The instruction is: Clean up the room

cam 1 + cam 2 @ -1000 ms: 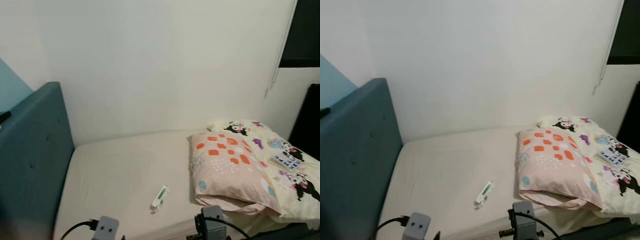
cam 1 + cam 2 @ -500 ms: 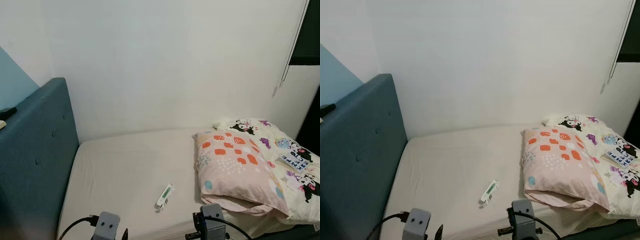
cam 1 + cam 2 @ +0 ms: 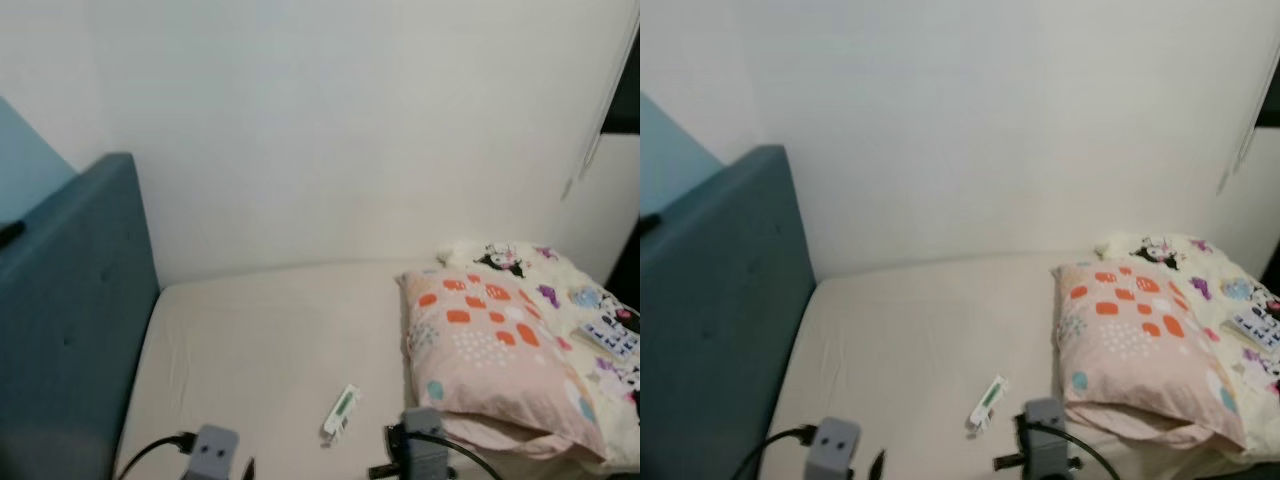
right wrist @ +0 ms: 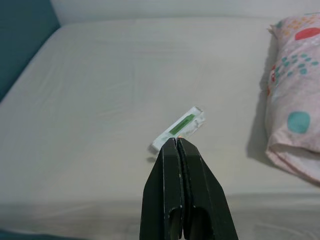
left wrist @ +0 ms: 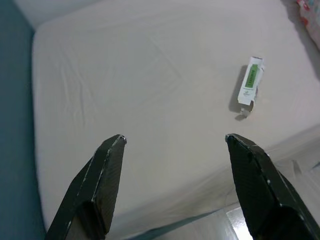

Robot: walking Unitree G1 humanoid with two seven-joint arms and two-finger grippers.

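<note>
A small white box with a green label (image 3: 341,412) lies on the cream bed sheet (image 3: 250,340) near the bed's front edge. It also lies ahead of both grippers as the box (image 5: 250,81) in the left wrist view and the box (image 4: 178,128) in the right wrist view. A pink pillow with orange patches (image 3: 495,350) rests on the bed's right side. My left gripper (image 5: 175,142) is open above the sheet, empty. My right gripper (image 4: 177,144) is shut with nothing in it, its tips just short of the box. Both wrists (image 3: 425,455) sit low at the front.
A teal headboard (image 3: 70,320) bounds the bed on the left, and a white wall stands behind. A cartoon-print blanket (image 3: 590,315) with a small patterned item (image 3: 612,338) lies at the far right. The bed's front edge (image 4: 125,212) drops off near the grippers.
The camera has shifted, so the bed, pillow and box sit further right and lower in the picture. The box and pillow keep their places on the bed.
</note>
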